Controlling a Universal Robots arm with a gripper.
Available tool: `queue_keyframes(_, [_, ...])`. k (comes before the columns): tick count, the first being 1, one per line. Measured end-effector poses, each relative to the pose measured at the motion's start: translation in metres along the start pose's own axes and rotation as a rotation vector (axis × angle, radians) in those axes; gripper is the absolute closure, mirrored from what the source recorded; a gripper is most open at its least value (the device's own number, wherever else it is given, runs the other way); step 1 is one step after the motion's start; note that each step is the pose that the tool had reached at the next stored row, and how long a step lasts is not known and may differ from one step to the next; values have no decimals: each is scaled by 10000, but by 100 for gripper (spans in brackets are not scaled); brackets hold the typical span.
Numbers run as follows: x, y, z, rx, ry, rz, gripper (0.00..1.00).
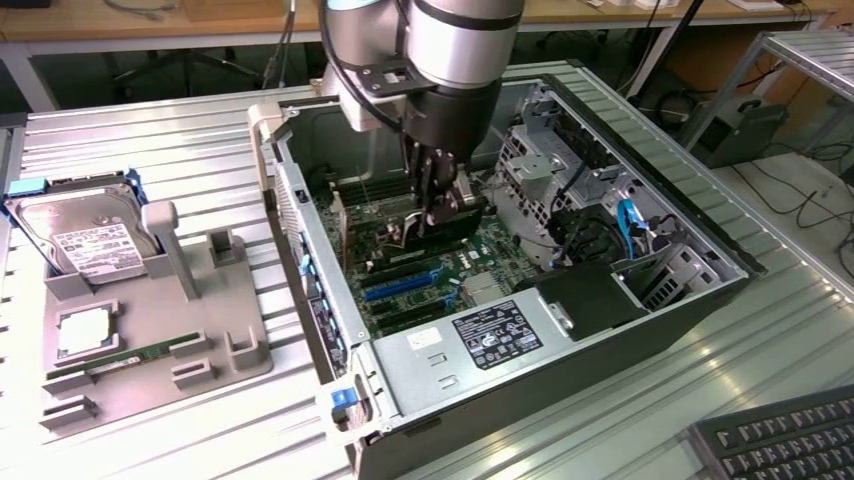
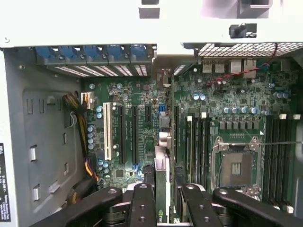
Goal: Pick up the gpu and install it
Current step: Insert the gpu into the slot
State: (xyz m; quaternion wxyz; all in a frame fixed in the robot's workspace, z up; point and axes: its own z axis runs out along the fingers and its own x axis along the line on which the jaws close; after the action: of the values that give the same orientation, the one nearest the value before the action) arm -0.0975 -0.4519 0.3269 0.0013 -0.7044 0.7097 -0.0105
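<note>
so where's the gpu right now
The gpu is inside the open computer case, held edge-on in the gripper just above the motherboard.

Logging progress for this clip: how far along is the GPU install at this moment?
Done: the gpu is off the grey parts tray, where the hard drive and memory stick remain. In hand: the end effector grips the card edge-on inside the open computer case, above the motherboard. Left: it is not seated; the expansion slots look unoccupied.
</note>
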Motion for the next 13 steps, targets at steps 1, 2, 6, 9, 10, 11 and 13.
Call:
queue_keyframes(1, [0,4,24,0,-6,-5,74])
queue_keyframes(2, [0,8,44,0,-13,-6,74])
queue_keyframes(6, [20,18,120,-1,-47,-23,74])
queue_keyframes(9, [65,19,179,-1,-147,-35,74])
queue_keyframes(10, [75,19,188,-2,-182,-34,74])
queue_keyframes(11, [85,19,199,-4,-243,-33,74])
queue_keyframes(13, [94,19,208,-14,-376,-31,74])
